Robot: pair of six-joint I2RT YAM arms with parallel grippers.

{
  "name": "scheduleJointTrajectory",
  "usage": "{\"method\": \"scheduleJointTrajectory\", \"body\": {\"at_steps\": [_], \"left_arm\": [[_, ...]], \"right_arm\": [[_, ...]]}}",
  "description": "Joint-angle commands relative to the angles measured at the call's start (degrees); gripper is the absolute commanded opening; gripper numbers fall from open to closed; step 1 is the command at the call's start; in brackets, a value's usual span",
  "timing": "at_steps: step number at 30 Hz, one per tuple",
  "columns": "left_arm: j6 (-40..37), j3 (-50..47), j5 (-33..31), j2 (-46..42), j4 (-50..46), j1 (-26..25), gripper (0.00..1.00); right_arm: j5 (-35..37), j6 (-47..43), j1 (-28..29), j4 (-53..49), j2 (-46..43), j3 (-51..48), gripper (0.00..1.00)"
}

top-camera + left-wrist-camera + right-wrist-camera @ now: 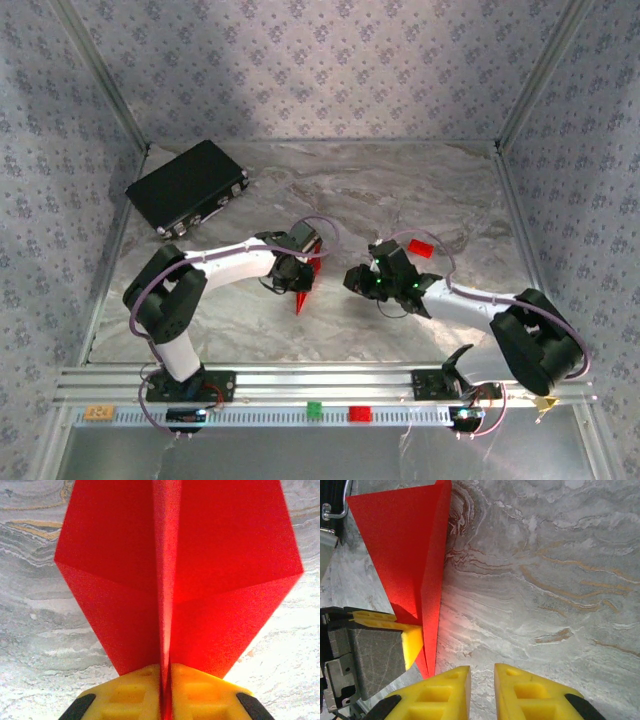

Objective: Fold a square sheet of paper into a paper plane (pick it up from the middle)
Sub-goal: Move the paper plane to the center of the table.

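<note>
At the centre of the desk (545,605): 1 paper plane (220,570), crease clamped in left gripper (165,680) jaws; right gripper (482,680) jaws narrowly apart, empty; risk: a slackening pinch could drop it.

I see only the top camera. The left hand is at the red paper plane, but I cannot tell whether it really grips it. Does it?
Observer: Yes. In the left wrist view, the left hand is closed on the centre crease of the paper plane.
Operator: Does the right hand hold anything?
Observer: No. In the right wrist view, the right hand stands slightly open, with nothing in it.
</note>
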State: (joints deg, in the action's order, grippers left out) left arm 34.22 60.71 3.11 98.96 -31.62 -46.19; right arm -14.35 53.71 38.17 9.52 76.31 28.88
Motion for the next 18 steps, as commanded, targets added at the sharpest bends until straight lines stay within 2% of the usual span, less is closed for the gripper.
{"method": "scheduleJointTrajectory", "body": {"at_steps": [1,18], "left_arm": [[0.3,1.9,-0.4,1.0,-1.8,-0.3,0.14],[-0.6,2.4,0.0,3.0,-1.9,-0.4,0.15]], "right_arm": [[-0.2,0.9,0.3,0.8,0.5,1.7,0.21],[-0.4,1.0,0.5,1.1,1.7,2.0,0.21]]}}
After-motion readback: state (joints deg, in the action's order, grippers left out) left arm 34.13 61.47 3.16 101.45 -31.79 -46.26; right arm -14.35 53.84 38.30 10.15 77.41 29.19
